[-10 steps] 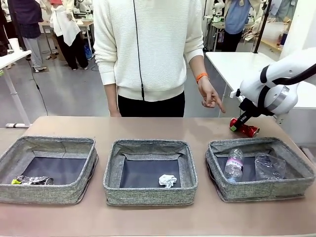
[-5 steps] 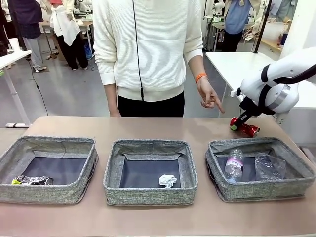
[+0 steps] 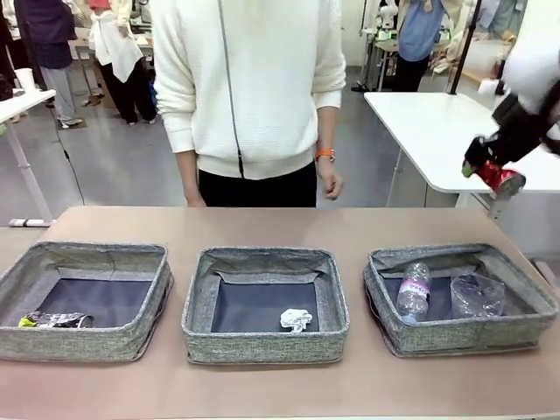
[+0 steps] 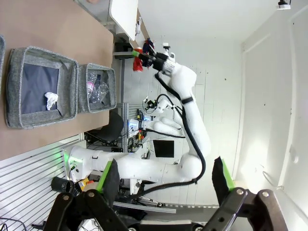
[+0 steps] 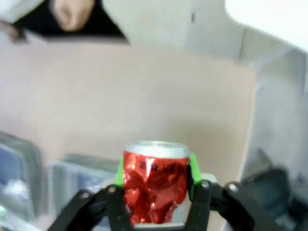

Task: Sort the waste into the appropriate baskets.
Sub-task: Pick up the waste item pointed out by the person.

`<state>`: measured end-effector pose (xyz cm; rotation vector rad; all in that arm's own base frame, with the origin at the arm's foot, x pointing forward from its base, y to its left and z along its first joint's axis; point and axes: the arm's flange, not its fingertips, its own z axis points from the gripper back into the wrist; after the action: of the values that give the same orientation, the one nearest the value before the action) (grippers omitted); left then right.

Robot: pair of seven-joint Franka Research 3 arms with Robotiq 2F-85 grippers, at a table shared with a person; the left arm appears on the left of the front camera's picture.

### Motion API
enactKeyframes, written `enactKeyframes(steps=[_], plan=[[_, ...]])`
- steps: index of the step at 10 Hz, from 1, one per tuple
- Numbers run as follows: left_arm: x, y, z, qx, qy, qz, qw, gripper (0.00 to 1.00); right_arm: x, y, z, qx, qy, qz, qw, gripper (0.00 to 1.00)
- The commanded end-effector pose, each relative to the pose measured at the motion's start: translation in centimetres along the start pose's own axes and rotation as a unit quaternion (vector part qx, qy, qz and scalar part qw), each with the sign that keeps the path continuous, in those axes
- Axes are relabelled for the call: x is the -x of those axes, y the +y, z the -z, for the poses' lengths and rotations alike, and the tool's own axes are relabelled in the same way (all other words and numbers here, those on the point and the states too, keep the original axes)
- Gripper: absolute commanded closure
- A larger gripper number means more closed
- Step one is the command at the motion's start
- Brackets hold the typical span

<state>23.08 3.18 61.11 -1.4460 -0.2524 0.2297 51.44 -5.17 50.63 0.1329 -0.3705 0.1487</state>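
Note:
My right gripper (image 3: 488,168) is shut on the crushed red can (image 3: 501,178) and holds it high above the table's far right end. In the right wrist view the can (image 5: 155,179) stands upright between the green pads (image 5: 191,169). Three grey baskets sit in a row. The left basket (image 3: 79,346) holds a dark printed can (image 3: 54,320). A crumpled paper ball (image 3: 296,319) lies in the middle basket (image 3: 262,347). The right basket (image 3: 464,337) contains a clear bottle (image 3: 413,293) and a plastic cup (image 3: 477,295). My left gripper (image 4: 165,173) is open, far from the table.
A person in a white sweater stands at the far side, one hand (image 3: 330,185) hanging by the table edge. A white table (image 3: 429,122) stands behind on the right. Bare tabletop runs behind and in front of the baskets.
My right gripper has lifted the red can off the table, up and to the right. The person's pointing hand has dropped back and the person has shifted left.

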Motion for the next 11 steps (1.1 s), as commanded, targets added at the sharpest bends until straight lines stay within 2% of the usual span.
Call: enactKeyframes(steps=[1, 2, 3, 4, 5, 6, 7, 8, 9, 10, 11], plan=[[-0.1, -0.3, 0.0, 0.008, 0.002, 0.004, 1.0, 0.0, 0.3, 5.1, -0.7, -0.021, 0.049, 0.13, 0.99, 0.77], [-0.1, -0.3, 0.0, 0.008, 0.002, 0.004, 1.0, 0.0, 1.5, 7.0, -0.1, 0.029, 0.088, 0.162, 0.982, 0.77], [-0.1, -0.3, 0.0, 0.008, 0.002, 0.004, 1.0, 0.0, 1.7, 7.1, 0.7, 0.05, 0.089, 0.138, 0.985, 0.77], [-0.1, -0.3, 0.0, 0.008, 0.002, 0.004, 1.0, 0.0, 1.9, 5.1, -2.1, 0.007, 0.063, 0.114, 0.991, 0.77], [-0.1, -0.3, 0.0, 0.008, 0.002, 0.004, 1.0, 0.0, 1.9, 5.1, -2.1, 0.007, 0.063, 0.114, 0.991, 0.77], [-0.1, -0.3, 0.0, 0.008, 0.002, 0.004, 1.0, 0.0, 2.2, 7.2, -0.6, 0.026, 0.083, 0.139, 0.986, 0.47], [-0.1, -0.3, 0.0, 0.008, 0.002, 0.004, 1.0, 0.0, 1.3, 8.0, 1.7, -0.035, 0.084, 0.172, 0.981, 0.47], [-0.1, -0.3, 0.0, 0.008, 0.002, 0.004, 1.0, 0.0, -0.9, 10.9, 1.7, 0.01, 0.102, 0.179, 0.978, 0.47], [-0.1, -0.3, 0.0, 0.008, 0.002, 0.004, 1.0, 0.0, -3.9, 15.0, 0.1, 0.079, 0.135, 0.21, 0.965, 0.47], [-0.1, -0.3, 0.0, 0.008, 0.002, 0.004, 1.0, 0.0, -6.9, 19.9, -2.2, 0.118, 0.148, 0.249, 0.95, 0.47], [-0.1, -0.3, 0.0, 0.008, 0.002, 0.004, 1.0, 0.0, -9.1, 24.9, -3.8, 0.146, 0.136, 0.249, 0.948, 0.47]])
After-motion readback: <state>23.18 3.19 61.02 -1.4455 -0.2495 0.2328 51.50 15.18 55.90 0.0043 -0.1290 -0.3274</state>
